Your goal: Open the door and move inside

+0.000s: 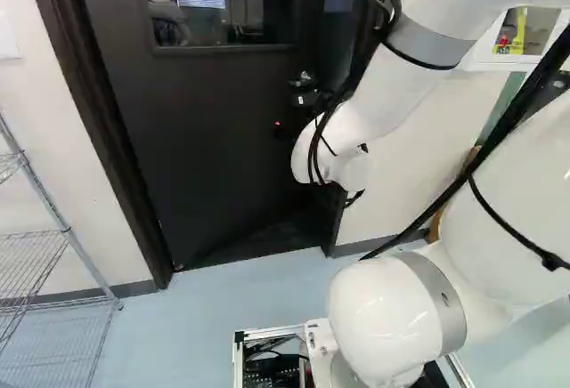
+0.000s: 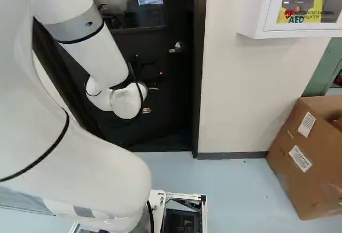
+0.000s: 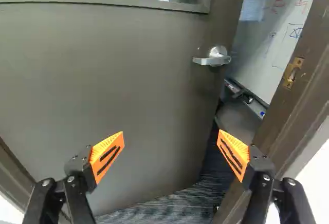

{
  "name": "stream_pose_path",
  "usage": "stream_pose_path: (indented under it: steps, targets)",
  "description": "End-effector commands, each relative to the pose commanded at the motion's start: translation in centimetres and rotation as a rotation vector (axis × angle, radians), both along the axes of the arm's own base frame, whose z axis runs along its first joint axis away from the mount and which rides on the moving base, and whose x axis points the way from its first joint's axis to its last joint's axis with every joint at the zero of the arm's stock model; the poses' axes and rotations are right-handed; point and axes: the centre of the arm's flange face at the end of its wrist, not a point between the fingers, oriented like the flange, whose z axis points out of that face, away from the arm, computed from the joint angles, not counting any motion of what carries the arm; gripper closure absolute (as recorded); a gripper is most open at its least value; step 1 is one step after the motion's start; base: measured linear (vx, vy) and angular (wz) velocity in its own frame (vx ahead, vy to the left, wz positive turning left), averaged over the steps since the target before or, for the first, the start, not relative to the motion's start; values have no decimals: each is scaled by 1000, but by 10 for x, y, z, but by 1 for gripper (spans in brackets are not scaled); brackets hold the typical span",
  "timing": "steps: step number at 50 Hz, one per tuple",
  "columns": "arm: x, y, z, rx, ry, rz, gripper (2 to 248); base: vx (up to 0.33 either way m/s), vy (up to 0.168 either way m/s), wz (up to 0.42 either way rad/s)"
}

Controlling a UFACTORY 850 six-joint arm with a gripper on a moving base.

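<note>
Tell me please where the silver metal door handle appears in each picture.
Left base view: the silver metal lever handle is above the middle, left of the white robot arm.
Right base view: above the middle, right of the arm.
Wrist view: ahead of the open black claw, beside the gap showing a whiteboard.
Shared landmark: the framed window in the dark door.

Dark brown flat door (image 3: 103, 90), silvery metal lever handle (image 3: 216, 58); finely striped grey carpet (image 3: 154, 211); pale blue smooth floor (image 1: 223, 308); brown cardboard box (image 2: 299, 163), white labels (image 2: 300, 158); the jaws' wedge-shaped pads (image 3: 103, 149) orange, black-striped.
</note>
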Motion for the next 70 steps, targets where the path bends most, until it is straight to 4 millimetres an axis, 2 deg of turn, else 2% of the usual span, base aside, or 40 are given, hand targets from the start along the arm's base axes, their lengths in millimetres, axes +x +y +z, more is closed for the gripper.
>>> stream_pose_path:
  steps: [29,70]
  targets:
    - [0,0,0,0,0,0,3,67,14,-165]
    - [0,0,0,0,0,0,3,83,61,-273]
